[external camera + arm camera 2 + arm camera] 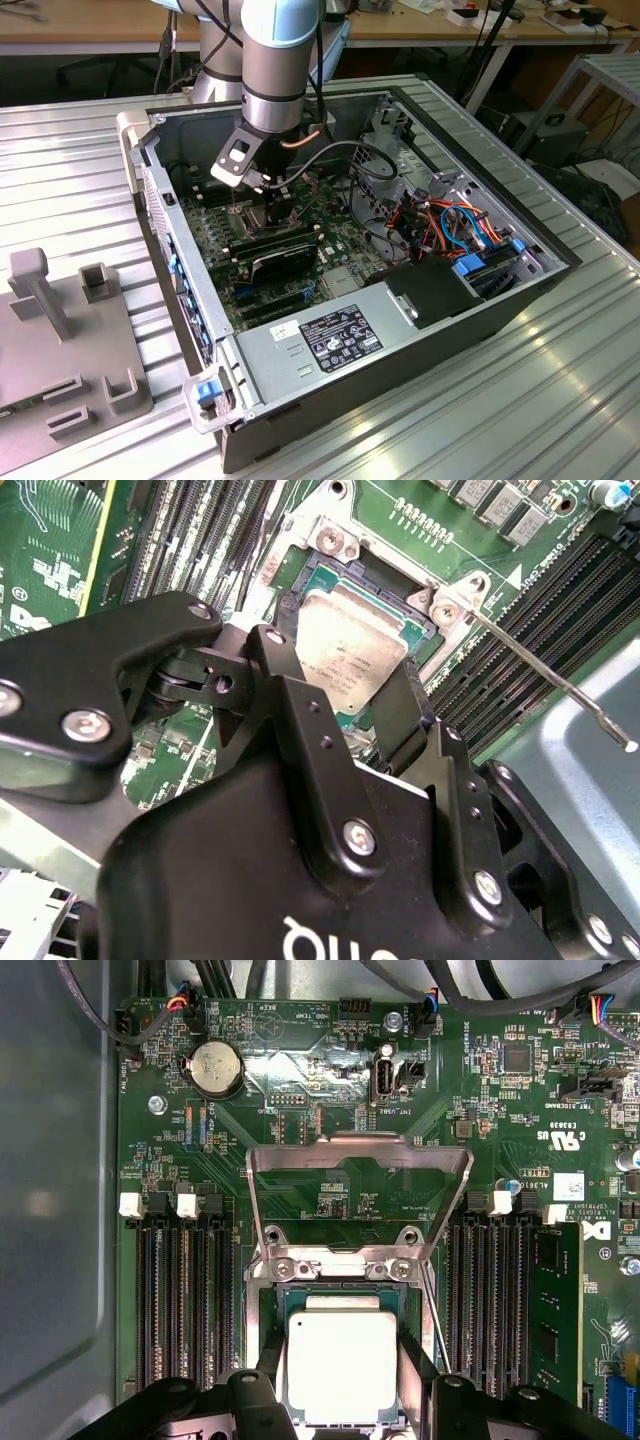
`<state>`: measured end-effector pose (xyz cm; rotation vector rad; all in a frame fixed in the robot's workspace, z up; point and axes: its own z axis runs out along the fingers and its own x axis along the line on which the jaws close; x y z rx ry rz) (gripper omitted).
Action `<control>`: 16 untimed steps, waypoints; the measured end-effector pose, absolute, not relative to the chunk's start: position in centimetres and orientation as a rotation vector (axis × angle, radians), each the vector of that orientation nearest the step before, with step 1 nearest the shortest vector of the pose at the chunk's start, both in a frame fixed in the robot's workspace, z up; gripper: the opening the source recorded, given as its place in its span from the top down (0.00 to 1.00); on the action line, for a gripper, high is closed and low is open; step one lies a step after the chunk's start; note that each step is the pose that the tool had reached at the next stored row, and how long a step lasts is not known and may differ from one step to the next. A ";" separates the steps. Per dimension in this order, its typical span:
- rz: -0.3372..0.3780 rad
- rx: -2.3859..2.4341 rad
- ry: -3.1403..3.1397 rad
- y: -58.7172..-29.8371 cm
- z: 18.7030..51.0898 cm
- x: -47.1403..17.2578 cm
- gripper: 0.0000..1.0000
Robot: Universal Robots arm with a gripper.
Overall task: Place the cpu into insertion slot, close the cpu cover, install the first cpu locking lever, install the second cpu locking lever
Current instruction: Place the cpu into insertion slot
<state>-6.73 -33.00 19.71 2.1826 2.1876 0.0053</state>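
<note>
Inside the open computer case (pixel 330 400), exterior view: arm (pixel 275 60) reaches down, with the gripper (pixel 250 200) directly above the insertion slot (pixel 265 222). Slot detail is too small to judge from here.

Second wrist view: gripper (pixel 340 665) straddles the insertion slot (pixel 330 540). Fingers (pixel 285 670) are at opposite edges of the cpu (pixel 350 640), but it's not yet clamped on the cpu. The cpu lies within the slot's rim. Fully seated or a hair above, can't tell. One locking lever (pixel 550 680) sticks out unlatched from the slot's corner, over the memory slots (pixel 540 600).

First wrist view: same pose, gripper (pixel 342 1348) astride the cpu (pixel 342 1370), chip inside the insertion slot (pixel 335 1272). The cpu cover (pixel 360 1150) stands raised off the slot, hinged at one slot edge. Memory slots (pixel 185 1300) flank the slot on both sides.
</note>
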 end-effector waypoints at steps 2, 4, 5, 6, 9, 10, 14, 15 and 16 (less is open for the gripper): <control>0.006 2.182 2.188 -33.0 19.7 -6.7 0.46; 0.007 2.183 2.188 -33.0 19.7 -6.7 0.38; 0.006 2.183 2.188 -33.0 19.7 -6.7 0.38; 0.006 2.183 2.188 -33.0 19.7 -6.7 0.38; 0.005 2.183 2.188 -33.0 19.7 -6.7 0.38; 0.005 2.183 2.188 -33.0 19.7 -6.7 0.38; 0.005 2.183 2.188 -33.0 19.8 -6.7 0.38; 0.005 2.183 2.188 -33.0 19.9 -6.7 0.38; 0.006 2.183 2.188 -33.0 20.0 -6.7 0.38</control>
